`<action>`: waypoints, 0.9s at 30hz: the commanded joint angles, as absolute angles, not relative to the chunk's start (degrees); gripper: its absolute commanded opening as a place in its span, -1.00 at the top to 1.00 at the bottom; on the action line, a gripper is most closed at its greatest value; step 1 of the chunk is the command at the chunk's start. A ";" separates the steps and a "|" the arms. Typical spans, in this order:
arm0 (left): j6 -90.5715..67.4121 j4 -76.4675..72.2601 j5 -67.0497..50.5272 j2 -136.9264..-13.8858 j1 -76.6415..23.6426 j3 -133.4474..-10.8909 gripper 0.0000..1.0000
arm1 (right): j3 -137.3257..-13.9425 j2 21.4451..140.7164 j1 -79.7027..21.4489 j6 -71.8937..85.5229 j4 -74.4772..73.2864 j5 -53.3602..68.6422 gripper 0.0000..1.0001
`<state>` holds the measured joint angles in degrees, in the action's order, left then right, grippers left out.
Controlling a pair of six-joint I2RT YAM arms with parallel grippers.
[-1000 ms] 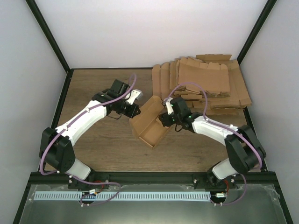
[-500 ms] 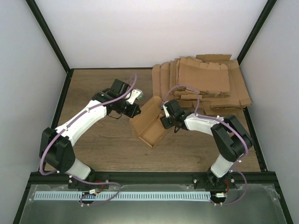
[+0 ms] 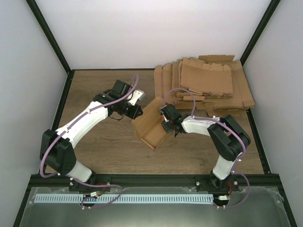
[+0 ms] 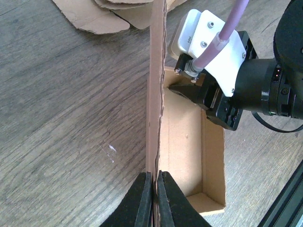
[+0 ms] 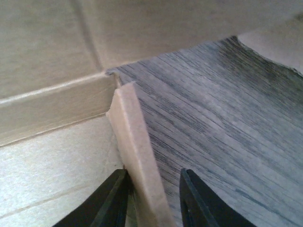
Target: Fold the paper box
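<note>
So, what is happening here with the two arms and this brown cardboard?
Two arms are folding a paper box on the table. It is half formed: an open tray with one tall side standing up. The left gripper is shut on the edge of that tall side. The right gripper has its jaws on either side of a flap near a corner, with a gap visible, so it is not clamped yet. A pile of flat blanks lies behind.

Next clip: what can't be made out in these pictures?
Right wrist view: most of the box beyond the flap in the right gripper; too close.
Left wrist view: the box's near end, cut off by the bottom edge behind the left gripper.
Top view: both grippers' fingertips, hidden by wrists and box wall; number of blanks in the pile, overlapping.
</note>
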<state>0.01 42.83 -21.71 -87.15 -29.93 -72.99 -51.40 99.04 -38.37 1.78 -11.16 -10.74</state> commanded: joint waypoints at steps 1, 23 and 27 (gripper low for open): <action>0.00 42.55 -22.37 -87.40 -30.19 -74.66 0.88 | -53.61 99.93 -39.42 1.23 -11.29 -15.23 0.45; 0.17 42.44 -22.39 -86.92 -30.21 -74.27 0.82 | -50.92 94.57 -39.56 0.94 -10.76 -9.20 0.27; 0.44 42.70 -22.73 -86.93 -30.27 -74.19 0.80 | -51.94 95.44 -39.55 0.45 -11.27 -8.91 0.28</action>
